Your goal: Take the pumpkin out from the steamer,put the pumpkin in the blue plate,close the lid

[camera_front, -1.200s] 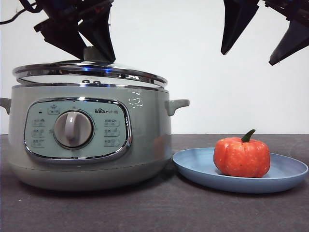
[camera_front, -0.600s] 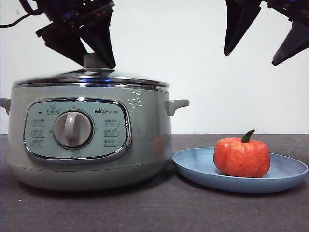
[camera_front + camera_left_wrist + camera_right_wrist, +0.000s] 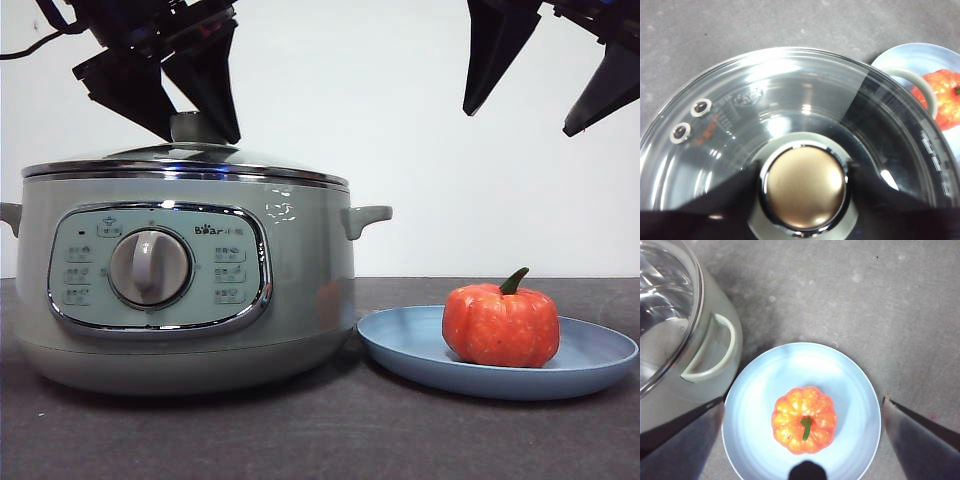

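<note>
The left gripper (image 3: 185, 110) straddles the knob (image 3: 805, 186) of the lid (image 3: 790, 100), a jaw at each side, though I cannot tell if they pinch it. The lid sits level on the steamer (image 3: 180, 290). The right gripper (image 3: 545, 75) hangs spread wide above the pumpkin (image 3: 804, 419), which rests in the plate (image 3: 850, 385) beside the steamer on the counter (image 3: 300, 430).

My front camera sits low, level across the tabletop (image 3: 300, 440); both wrist cameras look straight down – all three share the steamer (image 3: 190, 290) and blue plate (image 3: 855, 390).
</note>
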Robot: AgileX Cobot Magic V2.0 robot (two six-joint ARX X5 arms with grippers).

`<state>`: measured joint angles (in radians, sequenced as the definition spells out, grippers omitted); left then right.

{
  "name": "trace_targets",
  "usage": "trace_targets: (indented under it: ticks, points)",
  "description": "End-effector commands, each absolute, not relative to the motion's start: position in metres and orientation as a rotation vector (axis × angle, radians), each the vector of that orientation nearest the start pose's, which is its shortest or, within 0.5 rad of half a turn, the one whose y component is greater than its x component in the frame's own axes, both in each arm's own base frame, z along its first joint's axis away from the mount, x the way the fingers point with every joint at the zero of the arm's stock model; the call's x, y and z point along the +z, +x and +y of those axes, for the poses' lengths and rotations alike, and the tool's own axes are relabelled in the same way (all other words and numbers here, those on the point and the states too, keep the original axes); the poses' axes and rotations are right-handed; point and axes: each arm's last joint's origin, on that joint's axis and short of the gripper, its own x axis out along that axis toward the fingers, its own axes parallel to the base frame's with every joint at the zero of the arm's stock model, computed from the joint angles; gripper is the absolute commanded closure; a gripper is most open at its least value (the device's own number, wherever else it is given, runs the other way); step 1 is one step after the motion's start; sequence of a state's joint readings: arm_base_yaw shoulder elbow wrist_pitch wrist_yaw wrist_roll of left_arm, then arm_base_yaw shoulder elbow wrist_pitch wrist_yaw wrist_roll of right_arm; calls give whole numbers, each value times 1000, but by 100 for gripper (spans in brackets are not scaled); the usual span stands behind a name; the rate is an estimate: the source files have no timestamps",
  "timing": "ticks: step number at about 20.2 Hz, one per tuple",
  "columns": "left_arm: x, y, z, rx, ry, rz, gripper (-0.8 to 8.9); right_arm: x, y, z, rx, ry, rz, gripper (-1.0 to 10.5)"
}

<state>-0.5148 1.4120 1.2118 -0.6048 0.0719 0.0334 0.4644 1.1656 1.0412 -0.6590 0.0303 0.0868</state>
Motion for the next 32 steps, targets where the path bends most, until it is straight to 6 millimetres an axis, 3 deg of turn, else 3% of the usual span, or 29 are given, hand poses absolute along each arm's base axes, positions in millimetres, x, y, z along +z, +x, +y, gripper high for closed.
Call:
trace_targets:
  ticks: [1,8,9,11,13,18,21,26,32]
  points:
    - [299,259,-149,-571,205,805,360,304,210,104,368,-107,792,383]
    - [316,242,-140,-572,198,778,401,305,209,103,374,-113,786,430]
    - [321,235,-136,-572,200,782,517,307,208,103,379,-122,778,517]
    - [333,221,-128,-574,196,757,839,312,204,101,396,-147,739,760]
    - [350,207,-120,-565,187,677,822,321,200,99,414,-170,672,972]
    - [373,171,-95,-472,225,489,822,344,178,88,432,-137,437,963]
    - [367,146,-81,-469,192,374,822,341,160,79,436,-111,293,963]
    - [322,105,-57,-443,166,299,822,305,128,65,460,-77,166,963]
    - [308,95,-51,-435,104,325,817,300,121,62,453,-16,133,962]
